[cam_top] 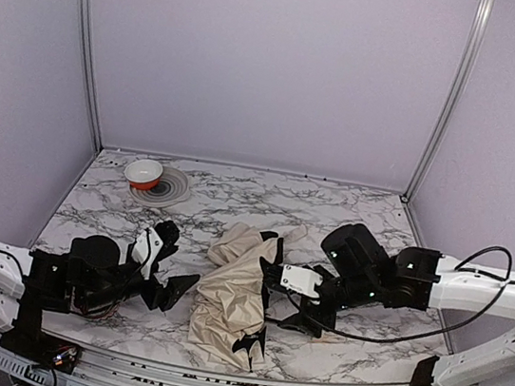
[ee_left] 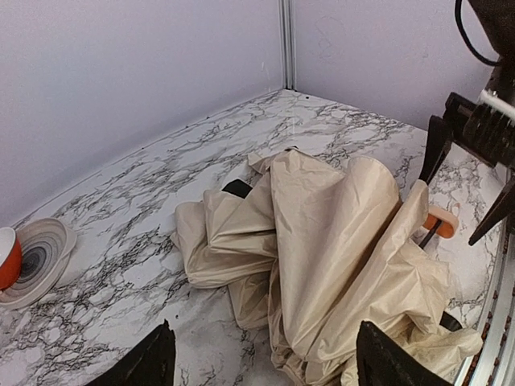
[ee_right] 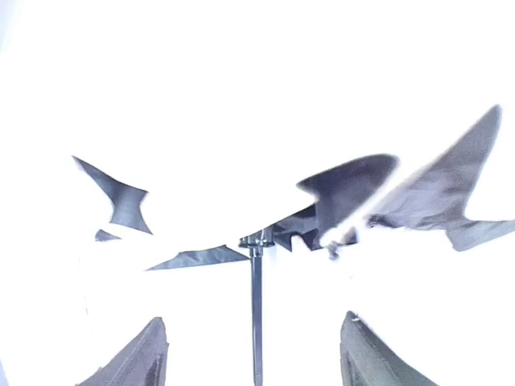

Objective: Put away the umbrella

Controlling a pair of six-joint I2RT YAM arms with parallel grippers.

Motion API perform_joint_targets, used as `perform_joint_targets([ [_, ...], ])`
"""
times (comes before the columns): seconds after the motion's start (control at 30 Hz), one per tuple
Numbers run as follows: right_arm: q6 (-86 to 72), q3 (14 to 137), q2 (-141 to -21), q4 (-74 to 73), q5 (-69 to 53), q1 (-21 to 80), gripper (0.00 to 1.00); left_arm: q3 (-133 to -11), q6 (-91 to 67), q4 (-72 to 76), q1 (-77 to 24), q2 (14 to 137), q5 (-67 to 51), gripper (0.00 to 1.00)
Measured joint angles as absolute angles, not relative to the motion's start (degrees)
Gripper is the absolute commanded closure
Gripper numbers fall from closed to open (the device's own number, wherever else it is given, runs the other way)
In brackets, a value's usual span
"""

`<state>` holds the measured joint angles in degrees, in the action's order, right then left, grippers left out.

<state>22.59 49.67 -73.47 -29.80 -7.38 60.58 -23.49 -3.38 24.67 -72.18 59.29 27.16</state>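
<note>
Roughly at the far left, a small red-and-white bowl [cam_top: 143, 173] sits on a round grey ringed plate [cam_top: 173, 193] on the white marble-patterned table [cam_top: 351, 211], well apart from the work. Nearer, the left gripper [cam_top: 174, 263] is raised with its 2 fingers spread and nothing between them. It points at the compact umbrella of cream-beige fabric [cam_top: 234, 291], which lies collapsed but unwrapped in the near middle of the table, its cloth in loose crumpled folds. On the umbrella's right side the small pale tan handle [ee_left: 441, 222] shows at the end of the thin black shaft [ee_right: 257, 297]. The right gripper [ee_right: 253, 350] straddles that shaft with its fingers apart, not pinching it, so neither arm holds the umbrella. The risk, I judge, lies in the loose cloth: a finger closing on fabric alone would drag the folds and leave the shaft behind, or the cloth could catch on a jaw and spread wider. The right wrist view is washed out by glare, so aiming at so thin a shaft looks unreliable. A missed pinch could knock the handle toward the near edge.
</note>
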Motion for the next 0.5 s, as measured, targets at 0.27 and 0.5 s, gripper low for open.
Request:
perform_joint_targets([
  [0.27,14.8,53.6,-63.9,-26.4,-18.0,49.1,0.2,-31.0,-0.3,24.4,-72.2,68.1,22.6,0.2],
  [0.5,7.7,62.7,-78.9,-22.3,-20.5,30.9,0.28,-37.9,2.0,24.1,-68.4,76.5,15.6,0.17],
])
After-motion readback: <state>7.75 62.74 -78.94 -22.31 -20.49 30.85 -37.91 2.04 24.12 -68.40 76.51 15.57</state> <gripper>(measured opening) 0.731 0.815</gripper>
